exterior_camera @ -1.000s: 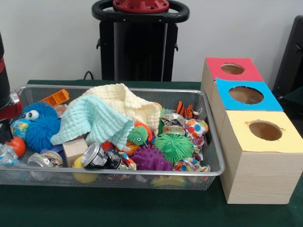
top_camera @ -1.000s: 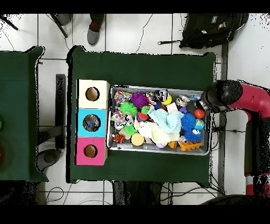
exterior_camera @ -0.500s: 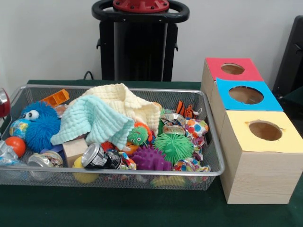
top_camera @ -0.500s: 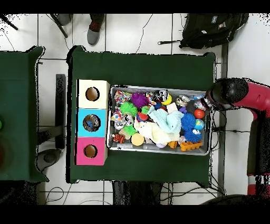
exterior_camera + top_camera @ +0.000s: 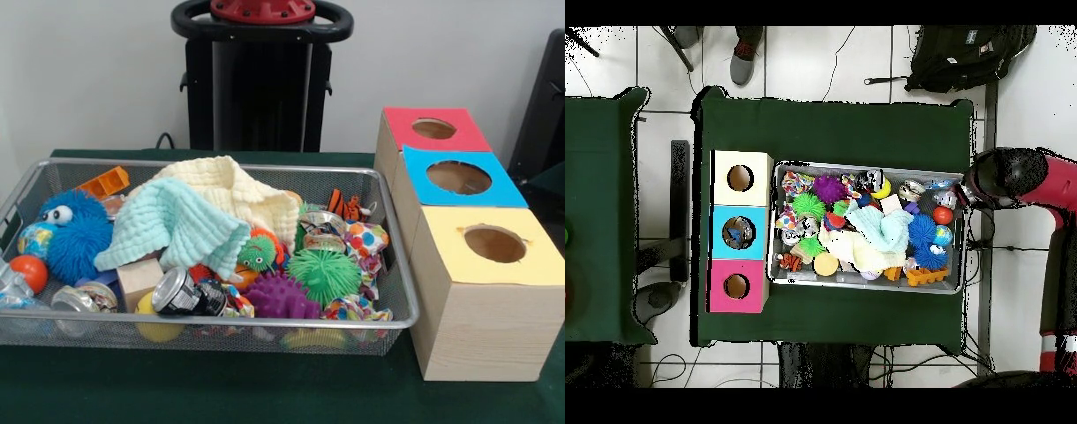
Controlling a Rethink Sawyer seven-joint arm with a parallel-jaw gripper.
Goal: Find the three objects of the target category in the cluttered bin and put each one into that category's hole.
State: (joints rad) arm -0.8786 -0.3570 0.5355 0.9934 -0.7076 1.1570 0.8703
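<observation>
A wire mesh bin [image 5: 221,324] holds a jumble: a mint cloth [image 5: 172,225] over a cream cloth [image 5: 238,194], a blue fuzzy toy with eyes [image 5: 75,238], a crushed can [image 5: 181,294], a green spiky ball [image 5: 325,274], a purple spiky ball [image 5: 278,296], an orange ball [image 5: 33,272] and a wood block [image 5: 139,278]. Beside it stand three boxes with holes, topped yellow [image 5: 490,243], blue [image 5: 459,177] and red [image 5: 433,128]. The front view shows no arm. In the overhead view the arm's end with the gripper [image 5: 993,178] hangs just outside the bin's right end [image 5: 965,230], holding nothing I can see.
A second flattened can [image 5: 84,299] lies at the bin's near left corner, with a polka-dot cloth [image 5: 364,240] and a tiger toy [image 5: 346,207] at the right end. In the overhead view a person's shoe [image 5: 742,68] and a black backpack [image 5: 965,55] are on the floor beyond the table.
The arm has drawn back from the bin's end. It stood at the front view's left edge a second ago and is out of that view now. The bin's contents have not shifted.
</observation>
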